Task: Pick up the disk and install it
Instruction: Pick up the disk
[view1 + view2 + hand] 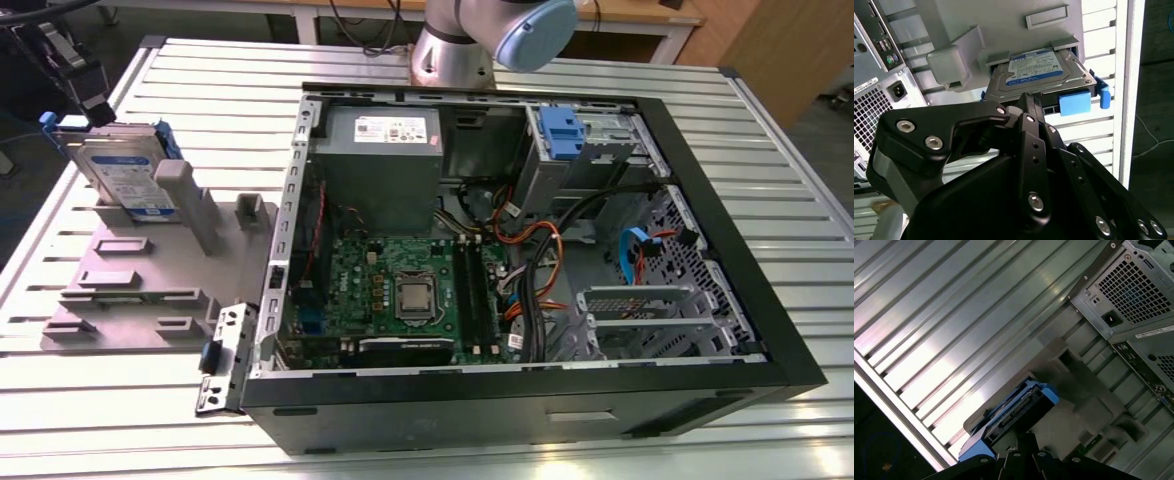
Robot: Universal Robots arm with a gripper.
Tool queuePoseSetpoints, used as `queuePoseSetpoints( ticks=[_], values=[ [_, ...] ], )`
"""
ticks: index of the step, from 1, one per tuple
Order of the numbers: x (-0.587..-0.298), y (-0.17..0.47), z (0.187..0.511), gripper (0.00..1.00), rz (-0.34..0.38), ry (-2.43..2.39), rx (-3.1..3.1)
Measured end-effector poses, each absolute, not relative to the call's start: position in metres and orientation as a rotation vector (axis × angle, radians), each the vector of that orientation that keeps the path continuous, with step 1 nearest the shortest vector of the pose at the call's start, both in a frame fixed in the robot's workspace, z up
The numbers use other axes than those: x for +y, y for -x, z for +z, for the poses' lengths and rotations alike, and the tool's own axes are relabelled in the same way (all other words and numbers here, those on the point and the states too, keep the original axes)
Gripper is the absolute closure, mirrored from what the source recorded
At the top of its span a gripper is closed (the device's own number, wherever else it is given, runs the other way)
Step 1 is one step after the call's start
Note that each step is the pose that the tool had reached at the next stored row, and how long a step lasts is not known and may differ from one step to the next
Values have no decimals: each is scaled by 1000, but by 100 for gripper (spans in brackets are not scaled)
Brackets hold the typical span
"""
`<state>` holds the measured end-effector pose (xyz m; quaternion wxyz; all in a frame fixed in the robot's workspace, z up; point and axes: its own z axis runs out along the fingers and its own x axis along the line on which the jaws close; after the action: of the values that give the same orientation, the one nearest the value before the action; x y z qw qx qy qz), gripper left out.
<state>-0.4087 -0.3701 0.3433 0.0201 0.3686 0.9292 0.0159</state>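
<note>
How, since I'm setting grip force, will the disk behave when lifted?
Probably stiff: the disk is a metal slab. It is likely heavy for its size, and its smooth silver faces may slip. It stands on edge in the grey holder, so if lifted crookedly it might bind.

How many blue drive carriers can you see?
1. One carrier frames the disk standing in the grey holder at the exterior view's left; the blue part on the case's drive bay is a latch. More may be hidden.
</note>
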Motion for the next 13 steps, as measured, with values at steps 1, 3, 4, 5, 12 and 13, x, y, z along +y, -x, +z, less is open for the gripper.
queuePoseSetpoints(
  ticks=[1, 3, 4, 5, 12, 13],
  values=[
    [-370, 409, 343, 89, 50, -1126, 2889],
    [-370, 409, 343, 89, 51, -1077, 2909],
    [-370, 409, 343, 89, 51, -1051, 2919],
    [-370, 409, 343, 89, 52, -1022, 2929],
    [-370, 409, 343, 89, 56, -835, 2990],
    [-370, 409, 343, 89, 56, -808, 2998]
  ],
)
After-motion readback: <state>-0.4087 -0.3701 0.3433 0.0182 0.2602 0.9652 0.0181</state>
